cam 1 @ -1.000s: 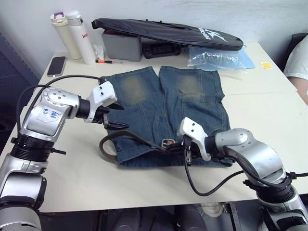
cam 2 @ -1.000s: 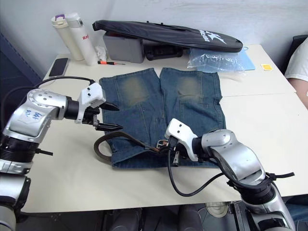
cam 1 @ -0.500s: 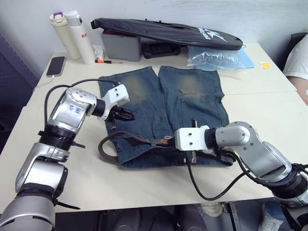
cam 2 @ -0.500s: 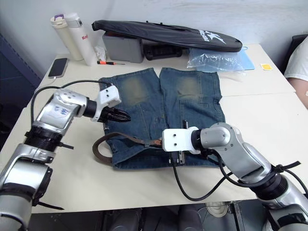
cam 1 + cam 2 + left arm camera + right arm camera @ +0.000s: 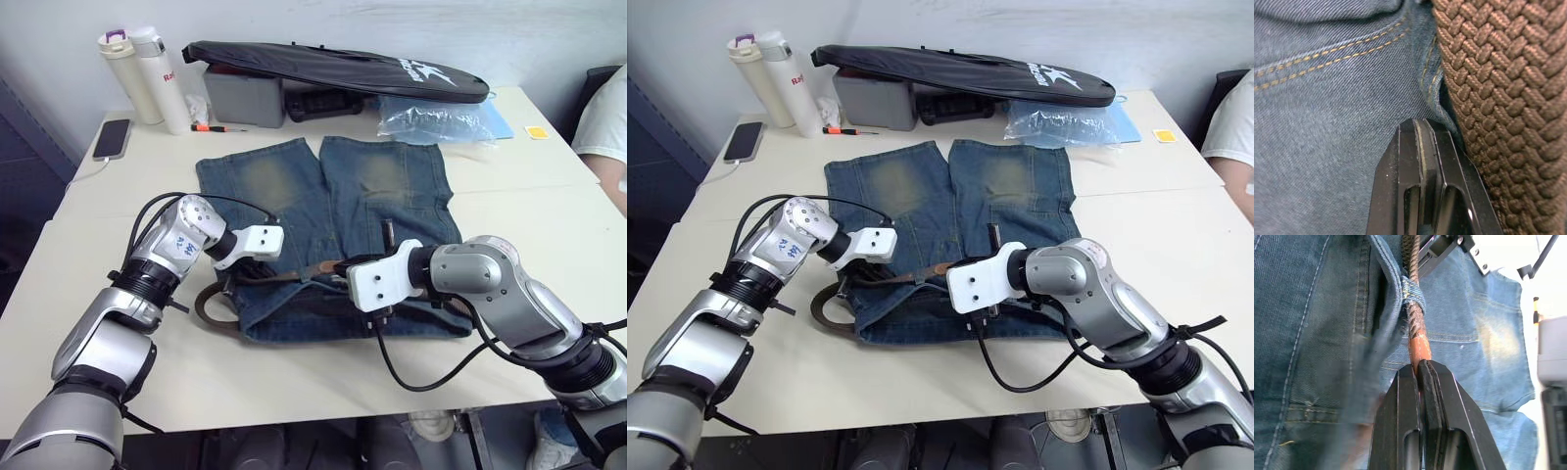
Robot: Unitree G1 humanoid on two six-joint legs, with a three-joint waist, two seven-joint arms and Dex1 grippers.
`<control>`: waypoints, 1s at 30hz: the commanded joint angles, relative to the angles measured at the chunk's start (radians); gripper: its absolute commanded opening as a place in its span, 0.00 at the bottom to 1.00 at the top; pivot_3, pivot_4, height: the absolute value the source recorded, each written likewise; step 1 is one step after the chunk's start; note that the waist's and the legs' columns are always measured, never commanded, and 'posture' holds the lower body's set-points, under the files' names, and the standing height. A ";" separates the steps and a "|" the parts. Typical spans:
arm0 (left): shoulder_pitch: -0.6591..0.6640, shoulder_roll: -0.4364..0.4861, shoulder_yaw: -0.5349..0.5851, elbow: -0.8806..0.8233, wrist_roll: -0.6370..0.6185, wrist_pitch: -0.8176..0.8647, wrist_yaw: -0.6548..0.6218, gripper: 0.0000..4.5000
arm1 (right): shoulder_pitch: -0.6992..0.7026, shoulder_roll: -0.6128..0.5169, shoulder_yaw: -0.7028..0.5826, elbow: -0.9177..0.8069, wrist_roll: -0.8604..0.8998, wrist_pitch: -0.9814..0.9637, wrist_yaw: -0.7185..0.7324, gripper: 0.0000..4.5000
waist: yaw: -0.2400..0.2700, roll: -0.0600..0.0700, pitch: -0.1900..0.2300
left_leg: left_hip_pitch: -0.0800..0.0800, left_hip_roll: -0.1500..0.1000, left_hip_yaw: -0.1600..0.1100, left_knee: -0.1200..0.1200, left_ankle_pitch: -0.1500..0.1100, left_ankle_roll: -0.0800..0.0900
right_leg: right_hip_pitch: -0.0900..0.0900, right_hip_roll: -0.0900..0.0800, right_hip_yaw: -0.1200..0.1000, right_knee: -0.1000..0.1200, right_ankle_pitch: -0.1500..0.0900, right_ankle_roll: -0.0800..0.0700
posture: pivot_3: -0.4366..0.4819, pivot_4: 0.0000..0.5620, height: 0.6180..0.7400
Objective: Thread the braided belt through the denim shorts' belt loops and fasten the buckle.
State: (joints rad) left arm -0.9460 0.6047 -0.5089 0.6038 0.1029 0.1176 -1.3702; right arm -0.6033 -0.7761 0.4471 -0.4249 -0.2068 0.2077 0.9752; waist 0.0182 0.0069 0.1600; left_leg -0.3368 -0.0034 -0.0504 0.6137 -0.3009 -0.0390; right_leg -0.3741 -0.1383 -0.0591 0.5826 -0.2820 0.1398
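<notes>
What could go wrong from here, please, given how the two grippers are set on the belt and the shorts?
The right gripper pinches only the very tip of the braided belt, just past a belt loop; the tip could slip free and drop back through. The left gripper is shut against the denim shorts beside the belt, so a pull might drag the fabric and bunch the waistband. The slack loop off the shorts' edge could snag.

White bottle [image 5: 167, 83] at the desk's far left corner: red letters "Re", rest cut off by the curve. Long black bag [image 5: 333, 67] along the far edge: white printed logo with letters near its right end, too small to read. Left arm [image 5: 784, 247]: small label with blue handwritten marks, not legible. No other readable text.
</notes>
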 commanded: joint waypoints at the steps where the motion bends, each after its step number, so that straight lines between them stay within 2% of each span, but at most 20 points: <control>1: 0.019 -0.020 -0.054 0.116 0.099 -0.088 0.017 0.02 | 0.005 -0.073 -0.128 -0.085 0.038 -0.051 0.039 0.00 | 0.003 0.001 -0.002 | 0.001 0.000 0.001 0.001 0.000 0.000 | 0.000 0.000 0.001 0.001 0.000 0.000 | 0.48 0.27 1.00; 5: 0.012 -0.035 -0.052 0.160 0.118 -0.134 0.021 0.02 | 0.018 -0.122 -0.185 -0.102 0.071 -0.060 0.075 0.00 | 0.006 0.000 -0.005 | 0.001 0.000 0.001 0.001 0.000 0.001 | 0.002 0.000 0.001 0.001 0.000 0.000 | 0.48 0.27 1.00; 10: 0.002 -0.049 -0.045 0.197 0.130 -0.164 0.025 0.02 | 0.108 -0.232 -0.326 -0.041 0.123 -0.144 0.105 0.00 | 0.007 -0.001 -0.008 | 0.002 0.000 0.001 0.002 0.000 0.001 | 0.002 0.000 0.001 0.001 0.000 0.001 | 0.48 0.27 1.00; 14: 0.001 -0.052 -0.039 0.207 0.134 -0.177 0.025 0.02 | 0.193 -0.327 -0.455 0.089 0.141 -0.241 0.111 0.00 | 0.009 -0.001 -0.009 | 0.002 0.000 0.002 0.003 -0.001 0.001 | 0.003 0.000 0.002 -0.001 0.000 0.001 | 0.48 0.27 1.00; 18: 0.007 -0.050 -0.034 0.205 0.133 -0.180 0.024 0.02 | 0.229 -0.378 -0.530 0.174 0.165 -0.318 0.119 0.00 | 0.007 -0.001 -0.009 | 0.003 0.000 0.003 0.003 -0.001 0.001 | 0.003 -0.001 0.003 -0.002 0.000 0.001 | 0.48 0.27 1.00; 24: 0.017 -0.043 -0.029 0.205 0.134 -0.184 0.025 0.02 | 0.238 -0.410 -0.566 0.232 0.177 -0.362 0.129 0.00 | 0.004 -0.001 -0.010 | 0.002 0.000 0.004 0.003 -0.001 0.002 | 0.003 0.000 0.005 -0.002 0.001 0.000 | 0.48 0.27 1.00; 30: 0.010 -0.053 0.020 0.198 0.097 -0.147 0.041 0.02 | 0.182 -0.340 -0.482 0.178 0.190 -0.361 0.118 0.00 | 0.003 0.000 -0.010 | 0.003 0.000 0.005 0.003 -0.001 0.002 | 0.003 0.000 0.006 -0.001 0.000 0.000 | 0.48 0.27 1.00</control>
State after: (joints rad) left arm -0.9717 0.5523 -0.4912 0.7607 0.1639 -0.0754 -1.3546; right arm -0.3686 -1.1603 -0.0750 -0.1914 -0.0380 -0.1422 1.1045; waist 0.0215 0.0070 0.1501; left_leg -0.3342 -0.0035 -0.0449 0.6166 -0.3018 -0.0375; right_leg -0.3719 -0.1385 -0.0527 0.5821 -0.2815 0.1401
